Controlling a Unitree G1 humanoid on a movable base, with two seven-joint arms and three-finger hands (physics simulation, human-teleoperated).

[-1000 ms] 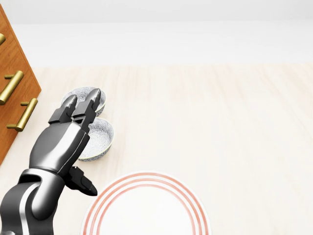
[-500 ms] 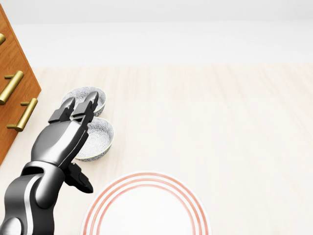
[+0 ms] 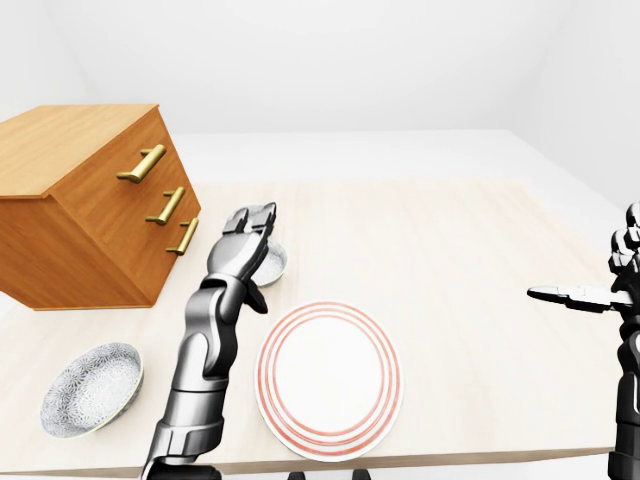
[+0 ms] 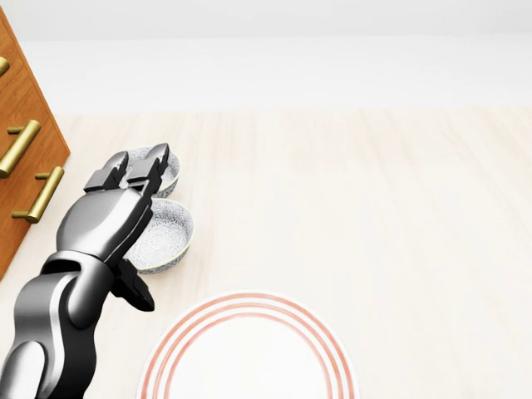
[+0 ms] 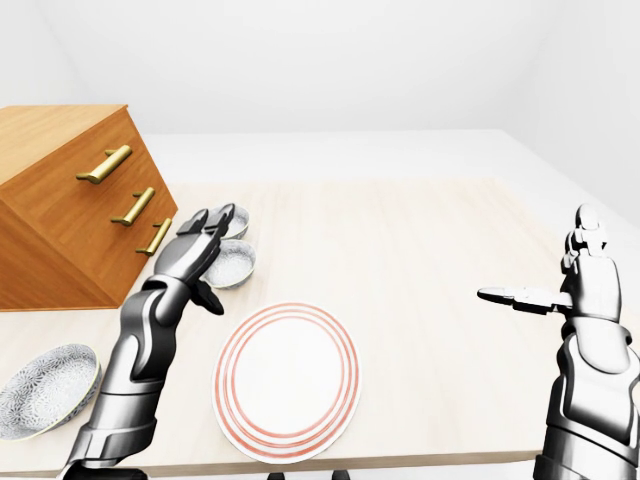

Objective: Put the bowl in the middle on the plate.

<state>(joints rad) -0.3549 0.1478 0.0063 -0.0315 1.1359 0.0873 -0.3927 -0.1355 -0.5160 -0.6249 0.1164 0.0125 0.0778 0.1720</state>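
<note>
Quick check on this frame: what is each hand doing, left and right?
Left hand: open, fingers stretched over the middle bowl, not closed round it.
Right hand: open, holding nothing, off at the right of the right-eye view.

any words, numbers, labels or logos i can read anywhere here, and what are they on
None: no readable text, number, label or sign in any view.
The plate has only red rings, no lettering.
The bowl in the middle, the far bowl and the near bowl show only a grey speckled pattern.
The drawer chest is plain wood with brass handles and no label.
</note>
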